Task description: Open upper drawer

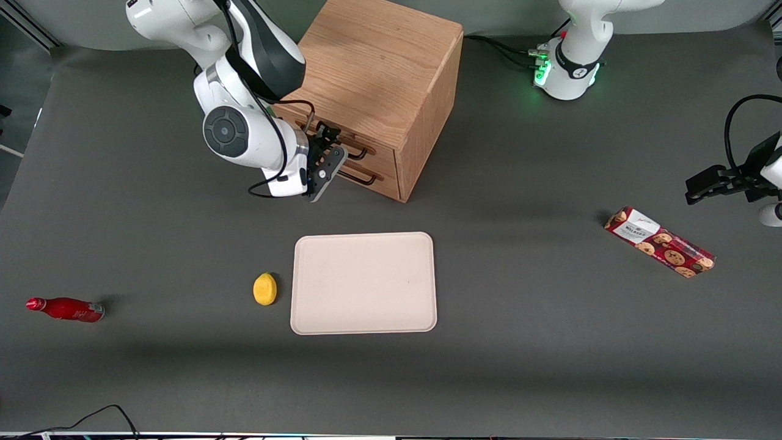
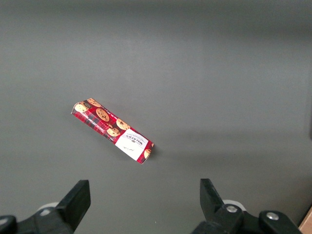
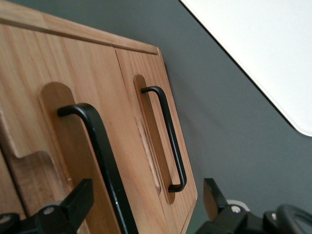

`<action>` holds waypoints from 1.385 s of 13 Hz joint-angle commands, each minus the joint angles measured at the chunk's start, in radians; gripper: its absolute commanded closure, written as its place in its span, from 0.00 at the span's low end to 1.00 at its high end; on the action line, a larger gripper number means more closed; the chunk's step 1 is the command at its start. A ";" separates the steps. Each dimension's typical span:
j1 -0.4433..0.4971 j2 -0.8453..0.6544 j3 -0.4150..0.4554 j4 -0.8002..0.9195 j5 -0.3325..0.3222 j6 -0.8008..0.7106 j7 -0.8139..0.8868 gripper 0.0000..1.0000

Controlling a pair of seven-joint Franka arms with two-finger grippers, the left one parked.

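The wooden cabinet (image 1: 379,91) is placed on the grey table (image 1: 519,342), farther from the front camera than the beige tray (image 1: 364,283). The upper drawer (image 1: 360,143) is seen closed, flush with the cabinet front, and the lower drawer (image 1: 372,168) is directly below it. In the right wrist view, the upper drawer's black handle (image 3: 100,156) is seen close to the camera, and the lower drawer's handle (image 3: 168,139) is beside it. The gripper (image 1: 327,165) is held just in front of the upper drawer, at the height of its handle. Its fingers (image 3: 80,200) are spread wide apart, and nothing is gripped between them; the upper handle lies between them. A yellow lemon (image 1: 265,289) is laid beside the tray. A red bottle (image 1: 66,308) is lying toward the working arm's end of the table, and a cookie packet (image 1: 660,241) toward the parked arm's end.
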 commanded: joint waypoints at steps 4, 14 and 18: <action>-0.004 -0.006 0.008 -0.042 0.021 0.027 -0.050 0.00; -0.012 0.038 0.015 -0.042 0.018 0.063 -0.079 0.00; -0.035 0.036 0.014 -0.034 0.014 0.063 -0.127 0.00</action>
